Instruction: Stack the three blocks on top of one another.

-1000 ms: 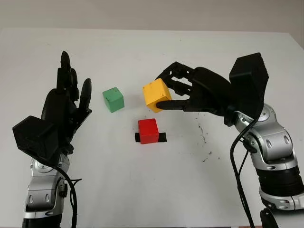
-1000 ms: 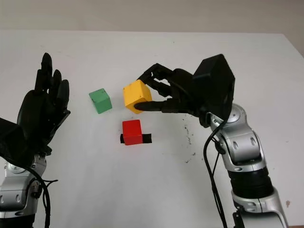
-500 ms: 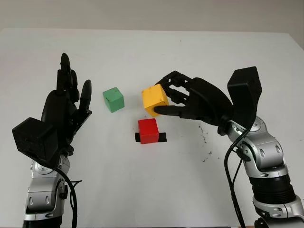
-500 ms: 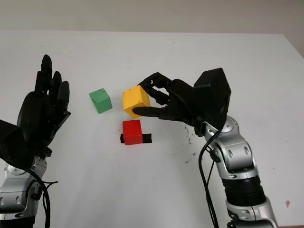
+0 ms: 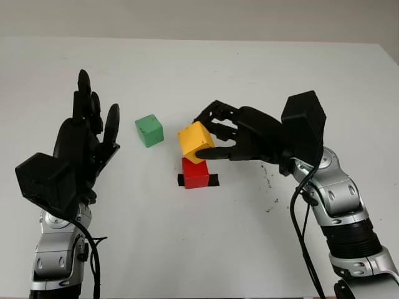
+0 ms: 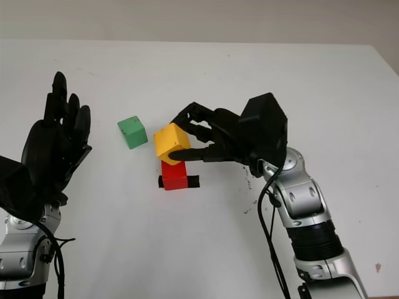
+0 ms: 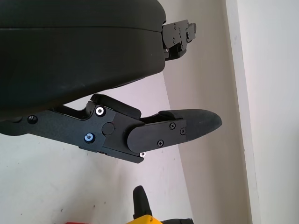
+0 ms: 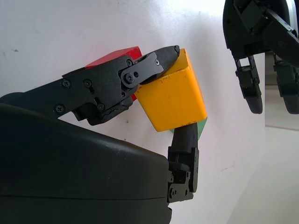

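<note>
Your right robot hand grips the yellow block, tilted, just above the red block on the white surface; green block sits left of it, left robot hand open beyond

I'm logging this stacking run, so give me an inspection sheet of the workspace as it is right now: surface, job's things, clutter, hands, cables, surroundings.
Surface: white table, with dark specks right of the blocks.
Job's things: red block sits on a black tape strip; yellow block is held tilted just above it, whether touching cannot be told; green block stands alone to the left.
Clutter: nothing seen.
Hands: right hand grasps the yellow block over the red one; left hand is open, raised left of the green block.
Cables: black cables run along the left forearm and the right forearm.
Surroundings: pale wall beyond the table's far edge.
</note>
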{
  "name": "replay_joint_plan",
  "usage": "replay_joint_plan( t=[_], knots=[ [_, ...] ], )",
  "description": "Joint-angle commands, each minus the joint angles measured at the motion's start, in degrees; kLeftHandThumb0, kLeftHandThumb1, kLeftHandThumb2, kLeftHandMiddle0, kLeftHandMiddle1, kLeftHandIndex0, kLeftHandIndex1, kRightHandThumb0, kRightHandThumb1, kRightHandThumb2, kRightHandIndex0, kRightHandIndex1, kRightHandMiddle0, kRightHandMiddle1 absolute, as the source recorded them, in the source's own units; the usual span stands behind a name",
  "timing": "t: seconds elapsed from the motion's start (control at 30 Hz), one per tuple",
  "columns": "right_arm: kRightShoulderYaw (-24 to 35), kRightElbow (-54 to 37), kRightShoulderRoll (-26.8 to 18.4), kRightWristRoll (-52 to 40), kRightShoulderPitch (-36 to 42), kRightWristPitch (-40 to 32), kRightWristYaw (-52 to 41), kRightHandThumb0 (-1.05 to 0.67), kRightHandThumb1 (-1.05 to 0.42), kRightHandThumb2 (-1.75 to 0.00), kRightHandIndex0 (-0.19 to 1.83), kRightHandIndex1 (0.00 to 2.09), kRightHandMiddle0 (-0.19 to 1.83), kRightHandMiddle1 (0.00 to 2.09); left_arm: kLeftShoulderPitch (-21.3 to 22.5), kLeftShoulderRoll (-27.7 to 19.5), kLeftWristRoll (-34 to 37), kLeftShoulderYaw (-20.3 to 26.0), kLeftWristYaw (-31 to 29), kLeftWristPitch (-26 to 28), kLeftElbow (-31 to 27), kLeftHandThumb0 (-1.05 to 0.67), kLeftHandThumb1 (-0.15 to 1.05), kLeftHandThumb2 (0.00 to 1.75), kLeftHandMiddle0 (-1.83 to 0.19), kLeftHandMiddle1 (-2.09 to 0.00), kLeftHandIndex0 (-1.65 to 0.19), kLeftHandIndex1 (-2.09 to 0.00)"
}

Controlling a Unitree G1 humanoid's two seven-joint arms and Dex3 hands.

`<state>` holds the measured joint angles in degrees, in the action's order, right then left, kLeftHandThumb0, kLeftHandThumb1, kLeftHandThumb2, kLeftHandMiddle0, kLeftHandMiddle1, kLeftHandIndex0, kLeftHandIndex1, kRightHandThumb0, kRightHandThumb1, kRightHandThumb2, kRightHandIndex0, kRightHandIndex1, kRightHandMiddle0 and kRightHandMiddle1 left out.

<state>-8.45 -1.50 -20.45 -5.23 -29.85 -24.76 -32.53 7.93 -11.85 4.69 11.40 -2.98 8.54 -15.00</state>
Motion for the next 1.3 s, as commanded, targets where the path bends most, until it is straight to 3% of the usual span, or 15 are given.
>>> replay_joint_plan(
  t=[0.0, 0.67, 1.27],
  knots=[
    [-0.2, 0.2, 0.4, 0.2, -0.7, 1.7, -0.2, -0.43, -0.98, -0.05, 0.20, 0.07, 0.20, 1.73, -0.4, 0.2, 0.3, 0.1, -0.1, -0.4, -1.2, -0.61, 1.05, 0.55, 0.16, -0.05, 0.19, -0.04],
    [-0.9, 0.3, 4.7, 0.0, 1.5, 3.3, 1.4, -0.42, -0.97, -0.05, 0.21, 0.07, 0.23, 1.73, -1.3, 0.1, -0.1, -0.2, -0.6, -1.9, -0.8, -0.60, 1.05, 0.57, 0.19, -0.03, 0.19, 0.00],
    [-1.6, 1.2, 2.7, 3.5, 3.5, 10.1, 0.8, -0.43, -0.98, -0.06, 0.20, 0.06, 0.20, 1.70, -2.0, -0.1, 0.0, 0.1, -1.0, -2.4, -1.2, -0.60, 1.05, 0.57, 0.19, -0.02, 0.19, 0.00]
  ],
)
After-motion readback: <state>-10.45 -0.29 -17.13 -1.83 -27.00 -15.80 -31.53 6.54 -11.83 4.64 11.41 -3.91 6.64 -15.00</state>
